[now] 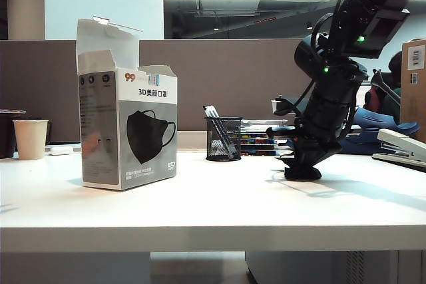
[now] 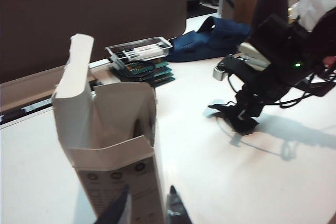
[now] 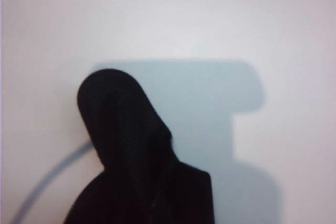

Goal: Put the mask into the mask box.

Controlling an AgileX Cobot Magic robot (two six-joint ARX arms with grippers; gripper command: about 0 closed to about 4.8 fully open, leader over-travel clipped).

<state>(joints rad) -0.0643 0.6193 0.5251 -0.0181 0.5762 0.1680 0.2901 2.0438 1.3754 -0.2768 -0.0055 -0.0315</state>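
The mask box (image 1: 130,131) stands upright on the left of the white table with its top flaps open; in the left wrist view the mask box (image 2: 113,145) shows its open mouth. My left gripper (image 2: 149,204) hovers near the carton, fingertips slightly parted, holding nothing. Its tip shows at the top left corner of the exterior view. On the right, my right gripper (image 1: 303,167) points down at the tabletop, shut on the black mask (image 1: 303,173). In the right wrist view the mask (image 3: 126,129) is dark fabric that hides the right gripper (image 3: 152,205) jaws.
A paper cup (image 1: 30,138) stands at the far left. Behind the middle are a mesh pen holder (image 1: 223,139) and a clear tray of pens on stacked circuit boards. A stapler (image 1: 403,145), a blue slipper (image 1: 386,121) and a brown box (image 1: 414,78) crowd the right edge.
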